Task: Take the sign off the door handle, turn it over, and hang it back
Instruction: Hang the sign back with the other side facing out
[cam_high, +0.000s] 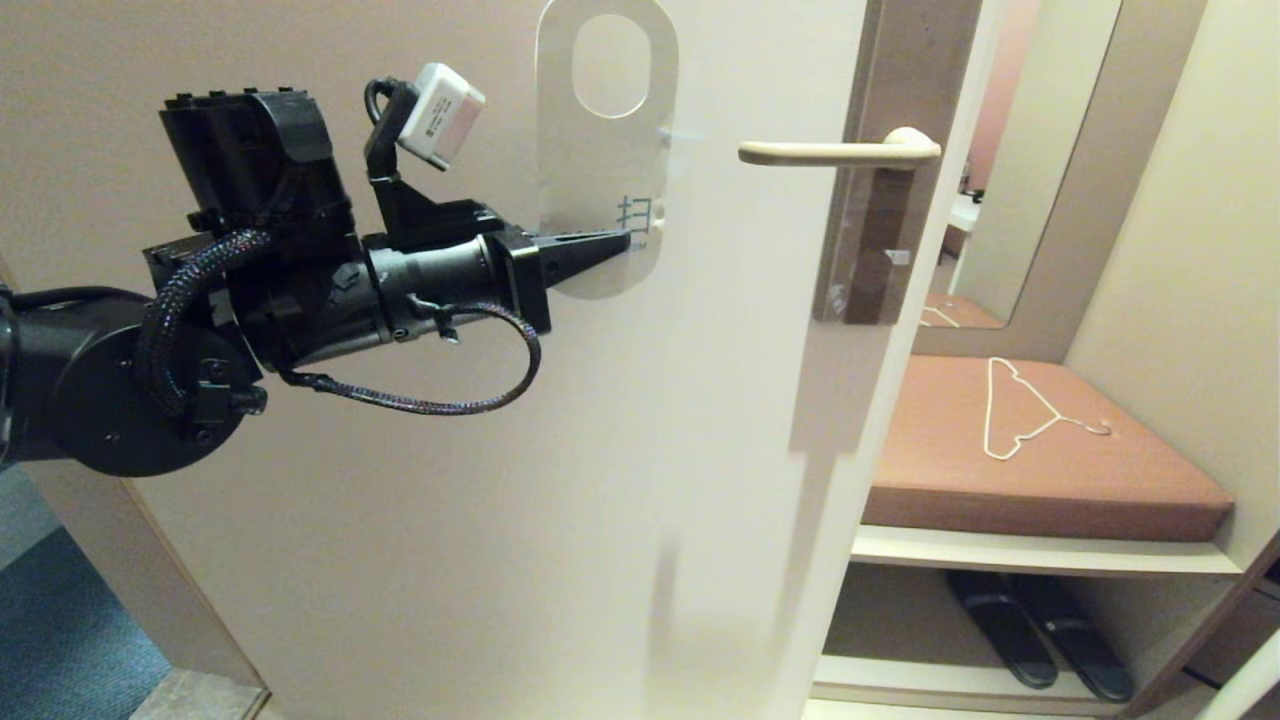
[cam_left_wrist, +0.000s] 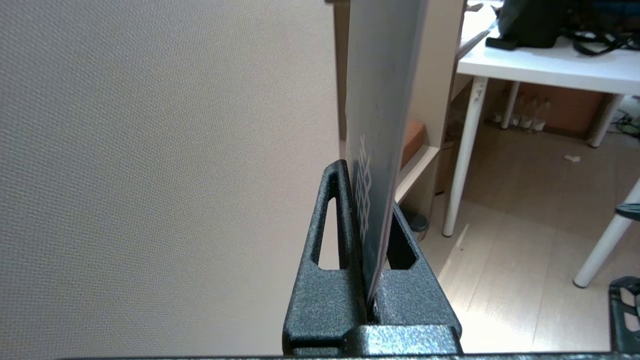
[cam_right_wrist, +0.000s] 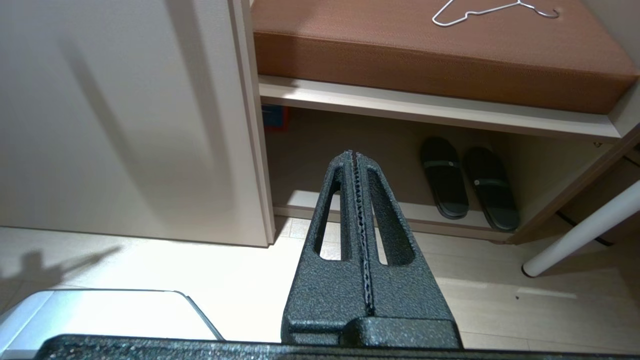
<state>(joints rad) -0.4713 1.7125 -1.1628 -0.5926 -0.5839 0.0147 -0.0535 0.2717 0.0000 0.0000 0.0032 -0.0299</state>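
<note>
The sign (cam_high: 600, 170) hangs upright in front of the pale door, off the door handle (cam_high: 830, 153) and to its left. Its white side faces the head camera, with the rounded hole at the top. My left gripper (cam_high: 620, 240) is shut on the sign's lower part, reaching in from the left. In the left wrist view the sign (cam_left_wrist: 380, 100) shows its blue side edge-on, clamped in the left gripper (cam_left_wrist: 367, 185). The cream lever is bare. My right gripper (cam_right_wrist: 353, 152) is shut on nothing, low down and pointing nearly level toward the open shelf under the cushion.
A brownish plate (cam_high: 870, 230) carries the lever at the door's edge. Right of the door, a white wire hanger (cam_high: 1020, 410) lies on a brown cushion (cam_high: 1050, 470), with black slippers (cam_high: 1040, 630) on the shelf below. A white table (cam_left_wrist: 540, 65) stands beyond.
</note>
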